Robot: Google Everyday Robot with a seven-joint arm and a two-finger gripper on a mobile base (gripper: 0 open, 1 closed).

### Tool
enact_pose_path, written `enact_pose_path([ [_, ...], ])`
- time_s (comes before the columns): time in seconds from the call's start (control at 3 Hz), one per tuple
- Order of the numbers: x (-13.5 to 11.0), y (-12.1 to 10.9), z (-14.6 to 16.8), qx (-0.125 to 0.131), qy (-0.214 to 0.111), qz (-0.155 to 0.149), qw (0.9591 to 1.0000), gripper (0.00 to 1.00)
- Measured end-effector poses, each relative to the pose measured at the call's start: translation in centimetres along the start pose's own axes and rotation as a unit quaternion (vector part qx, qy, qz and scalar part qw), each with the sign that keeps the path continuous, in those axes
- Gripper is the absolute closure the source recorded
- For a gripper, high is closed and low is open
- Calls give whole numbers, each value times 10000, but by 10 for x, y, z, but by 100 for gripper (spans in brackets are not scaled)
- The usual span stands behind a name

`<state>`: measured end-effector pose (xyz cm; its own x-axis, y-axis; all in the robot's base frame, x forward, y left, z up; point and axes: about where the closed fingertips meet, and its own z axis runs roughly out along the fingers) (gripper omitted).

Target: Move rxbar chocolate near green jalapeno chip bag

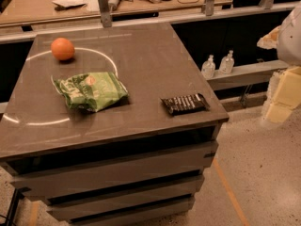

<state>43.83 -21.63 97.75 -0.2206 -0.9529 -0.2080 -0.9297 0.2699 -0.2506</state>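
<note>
The rxbar chocolate [185, 103], a flat dark bar with pale lettering, lies near the table's front right corner. The green jalapeno chip bag [90, 91], crinkled and puffy, lies left of centre, well apart from the bar. My gripper [282, 98] shows as pale yellow blocky parts at the right edge of the view. It hangs off the table, to the right of the bar and holds nothing I can see.
An orange [62, 49] sits at the table's [155, 55] far left. Two small bottles [218, 65] stand on a low ledge right of the table. A cluttered bench [70, 4] runs along the back.
</note>
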Motion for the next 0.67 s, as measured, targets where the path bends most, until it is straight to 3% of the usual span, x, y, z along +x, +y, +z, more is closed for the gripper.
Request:
enact_pose_path([
  [0.33,0,0,0,1,0,0,10000,0],
  [0.67,-13,-23,23,27,-35,-187,9998,0],
])
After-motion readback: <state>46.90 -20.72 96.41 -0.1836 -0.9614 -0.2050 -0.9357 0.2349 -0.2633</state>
